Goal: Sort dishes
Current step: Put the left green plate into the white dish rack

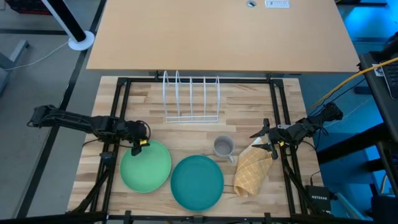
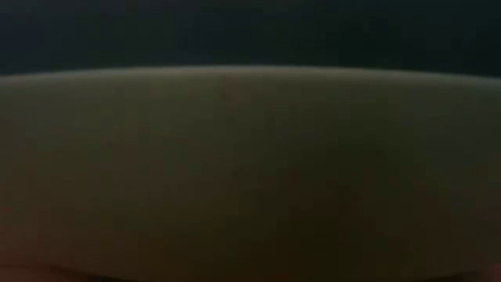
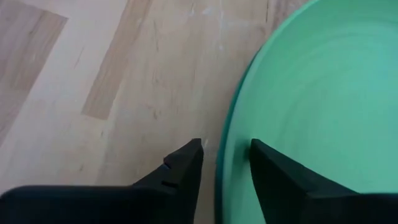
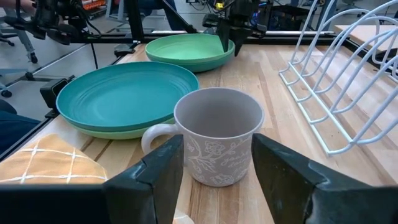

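A light green plate (image 1: pixel 146 167) lies flat on the table's near left. To its right a teal plate (image 1: pixel 197 182) rests on top of another light green plate (image 4: pixel 118 132). My left gripper (image 1: pixel 138 144) slants down at the light green plate's far left rim (image 3: pixel 221 168). It is open, with one finger (image 3: pixel 186 168) over the table and the other (image 3: pixel 277 171) over the plate's inside. My right gripper (image 1: pixel 260 139) hangs open at the right, pointing at the grey cup (image 4: pixel 217 134), which stands apart from it.
A white wire dish rack (image 1: pixel 191 98) stands at the far middle. The tan waffle cloth (image 1: pixel 254 171) lies near the right edge, beside the cup (image 1: pixel 222 147). A dark frame runs along the table's sides. The low view shows only a dim blur.
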